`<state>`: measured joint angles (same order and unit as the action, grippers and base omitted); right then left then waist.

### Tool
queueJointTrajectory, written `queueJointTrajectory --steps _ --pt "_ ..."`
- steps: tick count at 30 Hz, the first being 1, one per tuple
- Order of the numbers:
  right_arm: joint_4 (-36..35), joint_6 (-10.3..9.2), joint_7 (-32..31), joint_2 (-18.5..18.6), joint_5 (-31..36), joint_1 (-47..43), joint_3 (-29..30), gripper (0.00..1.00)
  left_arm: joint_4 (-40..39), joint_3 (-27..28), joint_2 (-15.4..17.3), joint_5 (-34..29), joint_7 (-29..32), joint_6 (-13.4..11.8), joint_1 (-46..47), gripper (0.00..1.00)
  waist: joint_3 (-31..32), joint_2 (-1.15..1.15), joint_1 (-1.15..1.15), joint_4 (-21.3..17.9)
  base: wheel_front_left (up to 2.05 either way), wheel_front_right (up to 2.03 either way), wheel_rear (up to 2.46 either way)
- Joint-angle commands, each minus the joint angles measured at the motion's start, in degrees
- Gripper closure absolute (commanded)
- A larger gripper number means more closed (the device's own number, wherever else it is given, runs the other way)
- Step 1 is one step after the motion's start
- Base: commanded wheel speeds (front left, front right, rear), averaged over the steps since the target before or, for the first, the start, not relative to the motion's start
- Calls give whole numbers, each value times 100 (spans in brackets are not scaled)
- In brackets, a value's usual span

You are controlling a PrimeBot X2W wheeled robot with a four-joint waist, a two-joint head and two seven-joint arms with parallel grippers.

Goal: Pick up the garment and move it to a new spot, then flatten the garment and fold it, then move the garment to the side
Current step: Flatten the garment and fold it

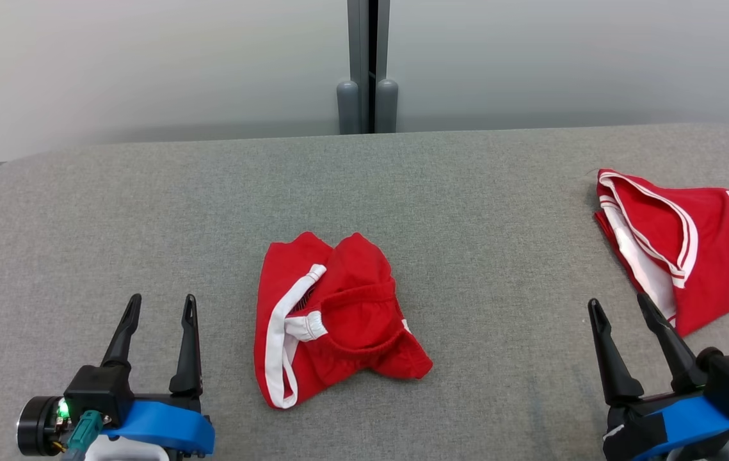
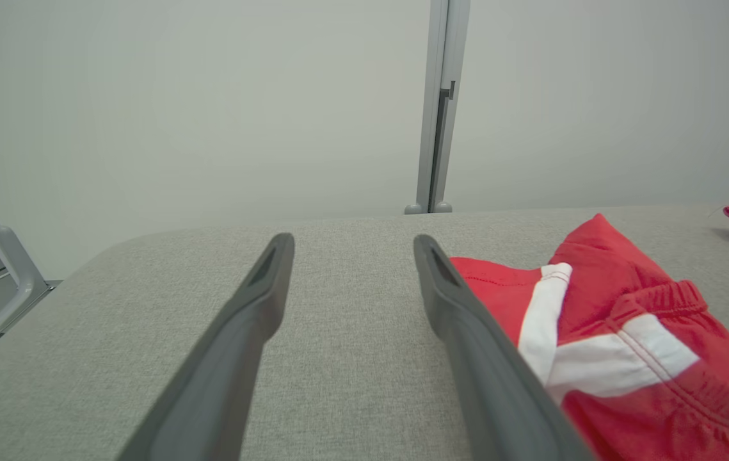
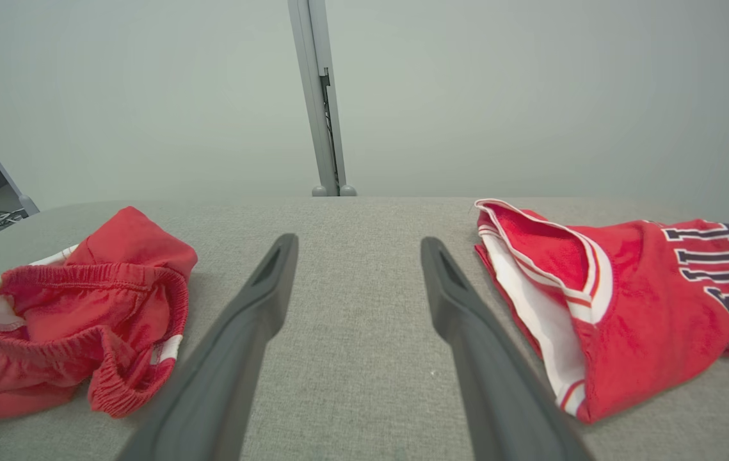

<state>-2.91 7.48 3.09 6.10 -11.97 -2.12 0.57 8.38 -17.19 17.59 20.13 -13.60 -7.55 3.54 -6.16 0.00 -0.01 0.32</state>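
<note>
the red shorts (image 1: 332, 320) lie in a crumpled heap at the middle of the grey surface (image 1: 466, 211), waistband bunched and turned up, not yet flattened. the left gripper (image 1: 162, 298) sits low at the near left with its two fingers spread apart and nothing between them. the shorts are just off to its right and slightly ahead, and their white-striped side edge faces it. that stripe runs from near to far, roughly parallel to the fingers, so the heap's long axis looks near-to-far too. the right gripper (image 1: 617, 299) is likewise released and empty at the near right, well apart from the shorts and much closer to a red jersey (image 1: 710, 256) lying at the right edge of the surface. judging by this, the left arm is the nearer one for the shorts, and a short sideways reach to the striped edge would meet cloth first.
</note>
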Motion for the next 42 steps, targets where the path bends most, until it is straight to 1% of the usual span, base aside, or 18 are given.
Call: queueJointTrajectory --steps 1,10,12,14,16,21,22,26,32,36,37,38,40,42 --pt "-21 3 -22 22 18 -99 22 0 -60 22 48 3 32 -38 -70 0 21 0 1 -10 0 0 0" --pt "-36 3 -28 -3 17 -138 47 0 -235 -62 95 -3 146 -91 -142 0 45 0 1 -18 0 0 0" --pt "-18 3 -50 27 21 -100 -18 0 -265 -75 90 -1 151 -89 -104 0 11 0 1 -1 0 0 0" --pt "-6 3 -107 90 30 40 -222 0 -311 -92 89 -26 152 -101 -30 0 -49 0 1 22 0 0 0" --pt "55 3 -175 168 0 202 -596 0 -343 -107 81 -48 150 -103 44 0 -111 0 1 53 0 0 0" --pt "361 3 -371 364 -198 757 -1966 0 -375 -157 28 -93 116 -94 239 0 -310 0 1 192 0 0 0" --pt "361 3 -371 364 -198 757 -1966 0 -375 -157 28 -93 116 -94 239 0 -310 0 1 192 0 0 0" --pt "751 2 -444 376 -402 1365 -2881 0 -327 -235 -55 -111 65 -49 432 0 -478 0 1 354 0 0 0" --pt "1487 3 -517 333 -645 2280 -3825 0 -207 -288 -150 -129 -25 -4 609 0 -639 0 1 487 0 0 0" --pt "1977 3 -547 258 -815 2738 -4249 0 -130 -304 -200 -134 -70 25 665 0 -683 0 1 518 0 0 0" --pt "2087 3 -553 254 -861 2825 -4333 54 -111 -298 -208 -130 -75 27 680 0 -690 0 1 519 0 0 0" --pt "2187 2 -538 250 -914 2903 -4402 100 -96 -298 -216 -124 -78 31 695 0 -693 0 1 521 0 0 0" --pt "2325 3 -439 239 -1027 3018 -4475 100 -66 -294 -231 -118 -96 32 708 0 -689 0 1 524 0 0 0" --pt "2382 3 -292 259 -1122 3034 -4417 100 -47 -281 -243 -117 -116 22 706 0 -678 0 1 515 0 0 0"
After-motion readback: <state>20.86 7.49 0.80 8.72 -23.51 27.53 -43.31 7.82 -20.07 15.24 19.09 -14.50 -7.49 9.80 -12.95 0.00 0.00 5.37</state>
